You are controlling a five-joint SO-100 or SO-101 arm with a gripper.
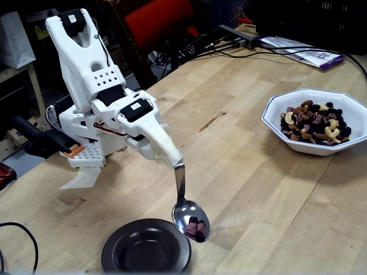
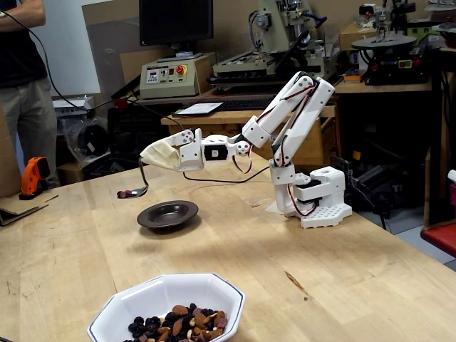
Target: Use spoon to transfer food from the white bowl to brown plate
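Gripper [image 1: 166, 153]: fingers were wrapped up in beige tape, clamped on the spoon handle as far as I could see. It sat at about 9 o'clock from the arm base in a fixed view [image 2: 158, 155].
Spoon [image 1: 190, 217]: hung down from the taped tip with the shiny oval bowl at the bottom end, tilted a bit. Its bowl was held up off the table, not touching anything.
Food on the spoon [image 1: 196, 228]: a few dark purple pieces and something pinkish sat in the spoon bowl. Too small to say exactly what.
Brown plate [image 1: 146, 247]: dark and glossy, on the table at roughly 7 o'clock from the spoon bowl. The spoon bowl overlapped the plate's right rim in that view. In a fixed view the plate [image 2: 168, 214] was below and a little right of the spoon bowl [image 2: 132, 192]. Looked empty.
White bowl [image 1: 316, 121]: octagonal, way over at 2 o'clock from the spoon, well apart from the plate. In a fixed view it was at the bottom edge [image 2: 167, 311].
Food in the bowl [image 1: 315, 123]: heap of tan nuts mixed with dark bits.
Table [image 1: 246, 189]: light wooden bench top.
Background: a person [image 2: 25, 85] stood at the far left of a fixed view.
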